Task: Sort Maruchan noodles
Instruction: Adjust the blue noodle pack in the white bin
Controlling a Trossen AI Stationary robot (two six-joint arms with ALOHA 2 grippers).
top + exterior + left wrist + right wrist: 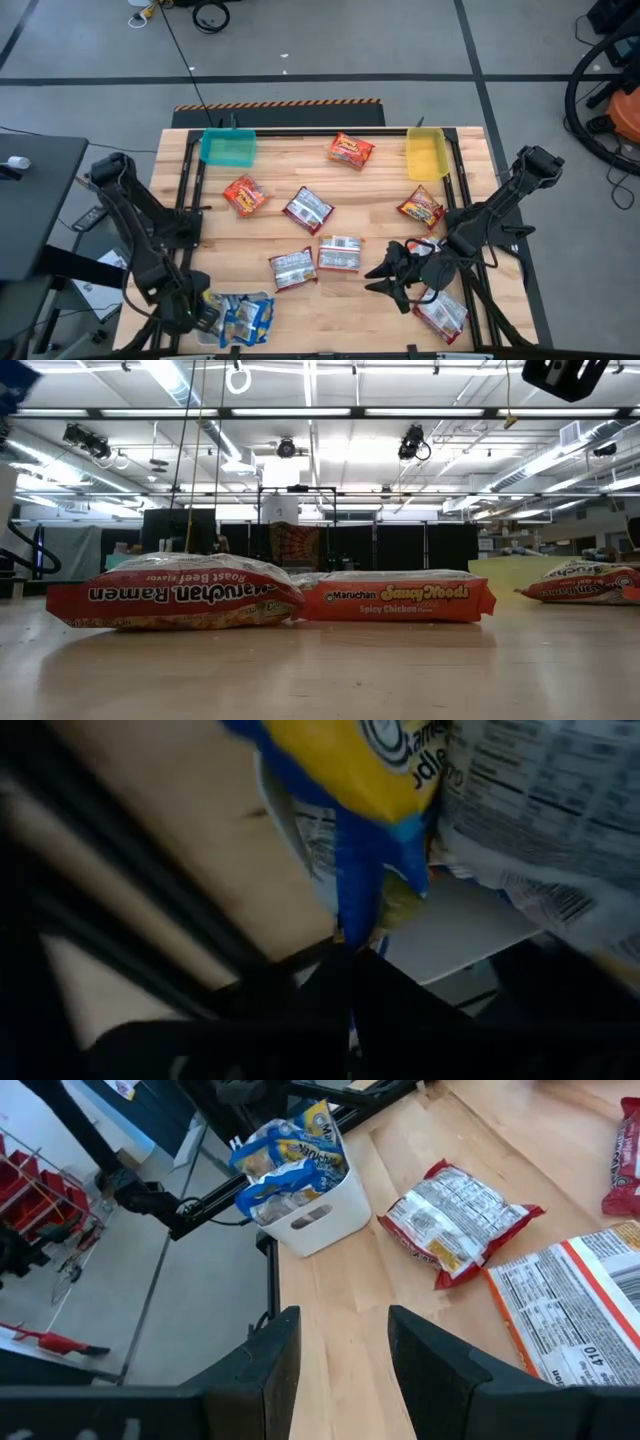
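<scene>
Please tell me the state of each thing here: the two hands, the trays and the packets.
Left hand: shut on a blue-and-yellow packet at the white tray.
Right hand: open, holding nothing.
White tray: holds blue-and-yellow packets.
Teal tray: no packets visible inside.
Yellow tray: no packets visible inside.
Other packets: lying flat on the table.

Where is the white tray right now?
In the high view the white tray sits at the table's near left corner, holding blue-and-yellow packets, with the left tool at its edge and a red-and-white packet nearest on the table.
</scene>
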